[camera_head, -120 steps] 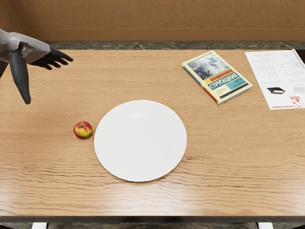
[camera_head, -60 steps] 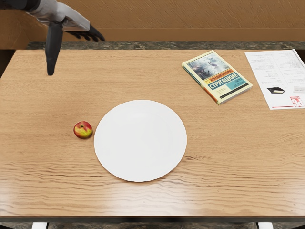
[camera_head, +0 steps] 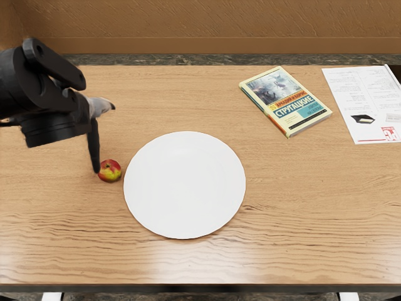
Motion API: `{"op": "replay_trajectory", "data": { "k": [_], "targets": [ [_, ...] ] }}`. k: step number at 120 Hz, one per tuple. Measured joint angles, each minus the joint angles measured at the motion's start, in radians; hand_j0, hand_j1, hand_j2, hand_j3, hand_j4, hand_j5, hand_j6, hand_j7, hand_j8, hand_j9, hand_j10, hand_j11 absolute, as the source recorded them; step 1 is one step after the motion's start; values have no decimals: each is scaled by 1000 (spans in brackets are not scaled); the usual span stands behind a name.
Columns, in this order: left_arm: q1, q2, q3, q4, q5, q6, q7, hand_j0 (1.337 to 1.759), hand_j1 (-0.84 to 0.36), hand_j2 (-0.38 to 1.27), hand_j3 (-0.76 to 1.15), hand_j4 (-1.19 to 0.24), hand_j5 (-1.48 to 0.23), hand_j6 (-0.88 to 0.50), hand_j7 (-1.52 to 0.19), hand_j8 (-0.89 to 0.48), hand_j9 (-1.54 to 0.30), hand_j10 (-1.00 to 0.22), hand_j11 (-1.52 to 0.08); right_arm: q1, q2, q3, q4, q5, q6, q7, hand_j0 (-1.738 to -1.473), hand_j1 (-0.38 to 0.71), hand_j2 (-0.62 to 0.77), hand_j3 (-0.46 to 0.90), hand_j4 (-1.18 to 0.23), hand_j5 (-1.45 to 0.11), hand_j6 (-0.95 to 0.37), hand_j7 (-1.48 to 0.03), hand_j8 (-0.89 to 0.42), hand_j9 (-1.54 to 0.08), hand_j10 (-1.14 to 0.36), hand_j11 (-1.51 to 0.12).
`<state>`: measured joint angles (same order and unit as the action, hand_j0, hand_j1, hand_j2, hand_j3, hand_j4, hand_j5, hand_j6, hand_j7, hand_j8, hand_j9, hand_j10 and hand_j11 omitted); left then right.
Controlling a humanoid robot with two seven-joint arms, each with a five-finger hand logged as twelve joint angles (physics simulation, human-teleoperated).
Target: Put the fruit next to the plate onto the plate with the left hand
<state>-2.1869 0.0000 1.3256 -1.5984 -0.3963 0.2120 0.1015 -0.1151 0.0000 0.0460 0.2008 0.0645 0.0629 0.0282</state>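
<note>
— Where do we see the apple (camera_head: pixel 109 170)?
— On the counter (camera_head: pixel 188 263), just beside the left rim of the plate (camera_head: pixel 184 185). It is round, with no clear long axis, and its yellow side faces the plate.
— And our left hand (camera_head: pixel 94 122)?
— Open, gripping nothing, with one finger pointing down beside the apple.

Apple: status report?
Left hand open, just above-left of apple, no grasp. Apple off plate, by its left rim. Nothing between them.
</note>
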Motion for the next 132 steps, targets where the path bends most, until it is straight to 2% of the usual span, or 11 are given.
{"op": "replay_trajectory", "data": {
  "k": [15, 29, 57, 67, 86, 100, 111, 132],
  "targets": [
    [75, 0, -38, -5, -11, 120, -7, 1658, 343, 1, 0, -5, -6, -5, -6, -5, -6, -5, -6, 0, 0, 0, 0, 0, 0, 0, -1658, -331, -3, 0, -15, -20, -15, -20, -15, -20, -15, -20],
    [94, 0, -82, -11, 6, 160, -19, 1658, 344, 1, 0, -4, -6, -5, -6, -4, -6, -4, -6, 0, 0, 0, 0, 0, 0, 0, -1658, -331, -3, 0, -15, -20, -15, -20, -15, -20, -15, -20],
    [136, 0, -63, -5, 23, 68, -24, 1658, 343, 1, 0, -5, -6, -5, -6, -5, -6, -5, -6, 0, 0, 0, 0, 0, 0, 0, -1658, -331, -3, 0, -15, -20, -15, -20, -15, -20, -15, -20],
    [161, 0, -56, -2, 25, 101, -25, 1658, 331, 3, 0, -16, -20, -16, -20, -16, -20, -15, -20, 0, 0, 0, 0, 0, 0, 0, -1658, -331, -3, 0, -15, -20, -15, -20, -15, -20, -15, -20],
    [200, 0, -51, 8, 26, 178, -26, 1658, 186, 27, 0, -136, -177, -136, -177, -136, -177, -136, -177, 0, 0, 0, 0, 0, 0, 0, -1658, -331, -3, 0, -15, -20, -15, -20, -15, -20, -15, -20],
    [200, 0, -59, 12, 23, 193, -56, 1658, 93, 43, 0, -214, -277, -214, -277, -214, -277, -213, -277, 0, 0, 0, 0, 0, 0, 0, -1658, -331, -3, 0, -15, -20, -15, -20, -15, -20, -15, -20],
    [176, 0, -71, -26, 20, 231, -75, 1658, 50, 50, 0, -250, -325, -250, -325, -250, -325, -250, -325, 0, 0, 0, 0, 0, 0, 0, -1658, -331, -3, 0, -15, -20, -15, -20, -15, -20, -15, -20],
    [191, 0, -94, -84, 14, 354, -91, 1658, 5, 58, 0, -287, -373, -287, -373, -287, -373, -287, -373, 0, 0, 0, 0, 0, 0, 0, -1658, -331, -3, 0, -15, -20, -15, -20, -15, -20, -15, -20]
  ]
}}
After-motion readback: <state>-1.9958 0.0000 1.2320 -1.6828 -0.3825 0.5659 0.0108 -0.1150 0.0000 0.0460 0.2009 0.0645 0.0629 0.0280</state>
